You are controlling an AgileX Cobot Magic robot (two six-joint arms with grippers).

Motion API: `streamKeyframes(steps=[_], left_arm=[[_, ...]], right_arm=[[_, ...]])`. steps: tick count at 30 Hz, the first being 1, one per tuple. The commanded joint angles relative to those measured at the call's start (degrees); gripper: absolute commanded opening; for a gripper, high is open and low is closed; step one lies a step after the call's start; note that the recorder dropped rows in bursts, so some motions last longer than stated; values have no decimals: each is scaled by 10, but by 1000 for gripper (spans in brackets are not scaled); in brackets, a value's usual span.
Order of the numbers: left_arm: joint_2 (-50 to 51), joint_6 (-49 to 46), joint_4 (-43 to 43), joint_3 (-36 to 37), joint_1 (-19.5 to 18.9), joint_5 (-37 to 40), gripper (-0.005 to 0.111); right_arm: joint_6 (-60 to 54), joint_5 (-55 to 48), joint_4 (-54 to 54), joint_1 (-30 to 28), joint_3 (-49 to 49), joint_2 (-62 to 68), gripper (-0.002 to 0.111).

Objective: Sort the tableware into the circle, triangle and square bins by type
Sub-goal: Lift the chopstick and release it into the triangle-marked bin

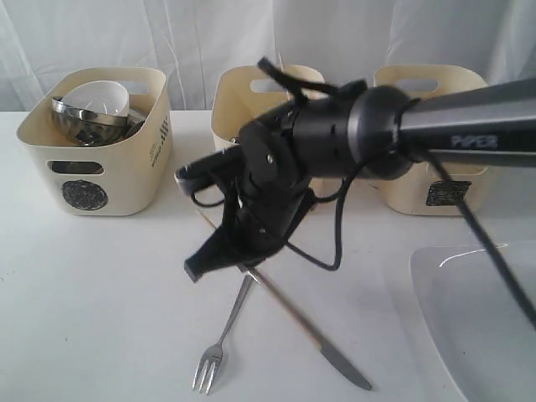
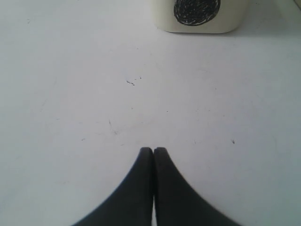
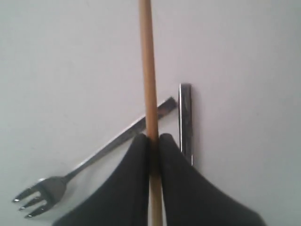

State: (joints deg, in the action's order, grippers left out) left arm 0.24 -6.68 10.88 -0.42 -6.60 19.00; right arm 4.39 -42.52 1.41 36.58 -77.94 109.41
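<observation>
Pincer (image 3: pixel 154 138) clamping chopstick (image 3: pixel 148 70), fork (image 3: pixel 44 194) beside knife (image 3: pixel 186 122)

White tabletop (image 1: pixel 84 293), pale draped curtain (image 1: pixel 209 33) behind, soft even light

Exterior view: raised, front-on across the table (image 1: pixel 84 293). Left wrist view: close, low, shares circle bin (image 2: pixel 230 19) with it. Right wrist view: close, downward, shares fork (image 3: pixel 94 157).
</observation>
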Motion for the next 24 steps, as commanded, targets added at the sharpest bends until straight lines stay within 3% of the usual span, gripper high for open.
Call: streamKeyframes(steps=[1, 10, 14, 18, 24], left_arm=[[-2, -2, 3, 4, -1, 5, 0], [-2, -2, 3, 4, -1, 5, 0], [-2, -2, 3, 4, -1, 5, 0], [-2, -2, 3, 4, -1, 5, 0], [-2, -2, 3, 4, -1, 5, 0]], right_arm=[[-7, -7, -1, 0, -21, -48, 0], [-15, 33, 1, 0, -27, -56, 0], [-5, 141, 1, -17, -42, -89, 0], [103, 257, 1, -48, -42, -107, 0], [173, 399, 1, -101, -32, -87, 0]])
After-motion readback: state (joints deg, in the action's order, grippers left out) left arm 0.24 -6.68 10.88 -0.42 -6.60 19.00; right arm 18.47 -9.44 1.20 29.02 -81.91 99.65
